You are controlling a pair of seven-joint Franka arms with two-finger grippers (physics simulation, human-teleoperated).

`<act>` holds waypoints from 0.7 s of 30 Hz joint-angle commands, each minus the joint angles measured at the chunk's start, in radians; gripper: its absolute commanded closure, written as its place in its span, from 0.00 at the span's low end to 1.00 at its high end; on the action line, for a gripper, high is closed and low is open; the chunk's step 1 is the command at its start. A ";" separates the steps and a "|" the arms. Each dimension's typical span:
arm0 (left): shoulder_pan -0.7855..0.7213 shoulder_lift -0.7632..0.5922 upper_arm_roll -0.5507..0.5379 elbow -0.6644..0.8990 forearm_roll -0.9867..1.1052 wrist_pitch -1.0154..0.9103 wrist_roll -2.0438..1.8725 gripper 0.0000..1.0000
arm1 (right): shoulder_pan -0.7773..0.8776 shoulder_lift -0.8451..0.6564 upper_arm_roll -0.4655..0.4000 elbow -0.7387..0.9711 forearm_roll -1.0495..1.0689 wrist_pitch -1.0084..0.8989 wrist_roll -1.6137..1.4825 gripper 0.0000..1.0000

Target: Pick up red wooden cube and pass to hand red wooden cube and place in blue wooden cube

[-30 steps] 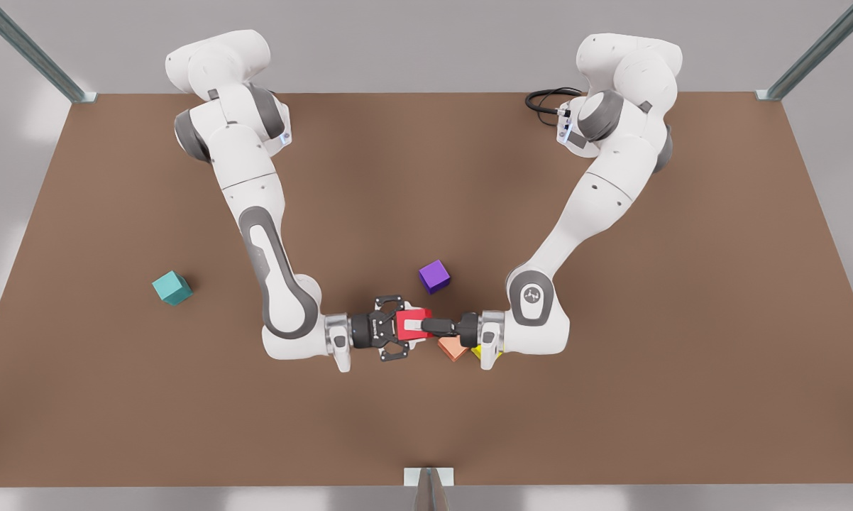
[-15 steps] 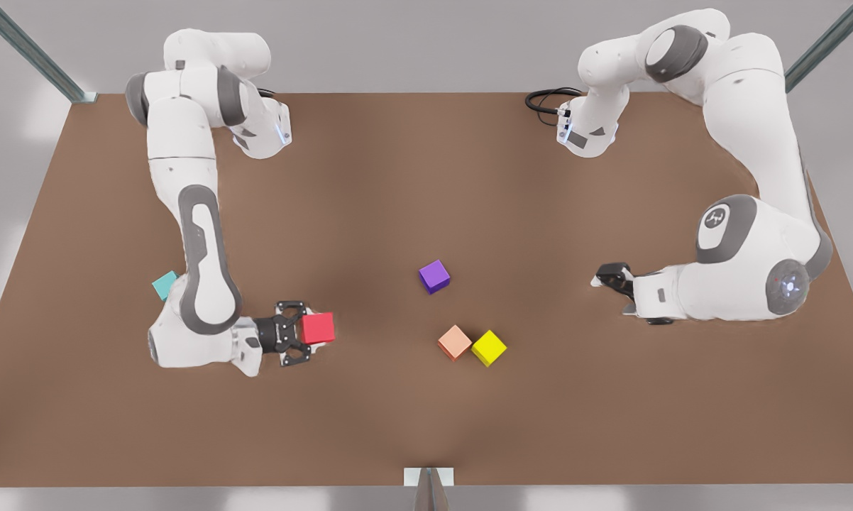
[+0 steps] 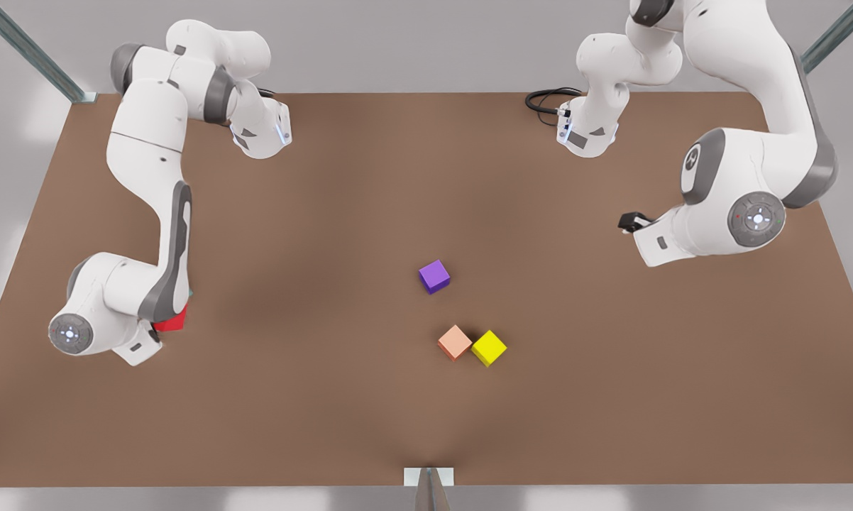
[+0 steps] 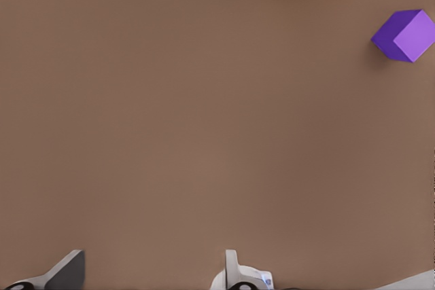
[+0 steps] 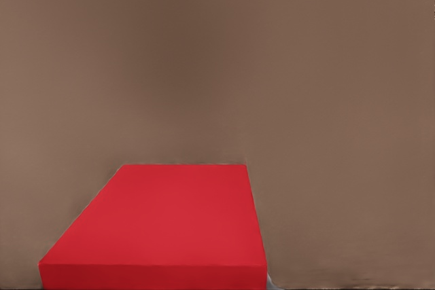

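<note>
The red wooden cube [image 3: 173,321] pokes out from under the arm at the front view's left. In the right wrist view the same cube [image 5: 163,229] sits close up over bare table, so this arm carries my right gripper, shut on the cube. The gripper itself is covered by its wrist [image 3: 137,341]. The blue wooden cube is hidden behind that arm's forearm. My left gripper [image 3: 630,221] hangs far off at the front view's right, above the table, with nothing near it.
A purple cube [image 3: 434,276] lies mid-table, also visible as the purple cube [image 4: 406,34] from the left wrist. A salmon-orange cube [image 3: 455,342] and a yellow cube [image 3: 489,348] touch each other nearer the front edge. A black cable [image 3: 546,99] lies at the back.
The right arm has swung the red cube further to the front view's left, over where the blue cube lay. The left arm has drawn back and risen at the right.
</note>
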 commanded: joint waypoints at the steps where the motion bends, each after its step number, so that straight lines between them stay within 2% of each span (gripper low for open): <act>1: 0.004 0.000 0.002 0.000 -0.012 0.012 -0.148 0.00 | 0.023 -0.017 -0.028 -0.058 -0.032 0.222 0.249 0.53; 2: 0.007 0.000 0.002 0.002 -0.018 0.006 -0.147 0.00 | 0.023 -0.035 -0.029 -0.113 -0.032 0.321 0.249 0.54; 4: 0.007 0.000 0.002 0.002 -0.019 -0.007 -0.147 0.00 | 0.023 -0.042 -0.028 -0.151 -0.031 0.400 0.249 0.54; 6: 0.007 0.000 0.002 0.002 -0.022 -0.024 -0.148 0.00 | 0.021 -0.043 -0.028 -0.173 -0.029 0.434 0.249 0.54; 13: 0.016 0.006 0.002 0.002 -0.021 -0.031 -0.151 0.00 | 0.075 -0.163 -0.057 -0.421 -0.032 0.526 0.247 0.53; 16: 0.015 0.012 0.002 -0.002 -0.021 -0.032 -0.151 0.00 | 0.168 -0.203 -0.153 -0.529 -0.032 0.551 0.247 0.53; 21: 0.009 0.008 -0.001 0.003 -0.012 -0.063 -0.151 0.00 | 0.195 -0.219 -0.203 -0.622 -0.041 0.609 0.245 0.53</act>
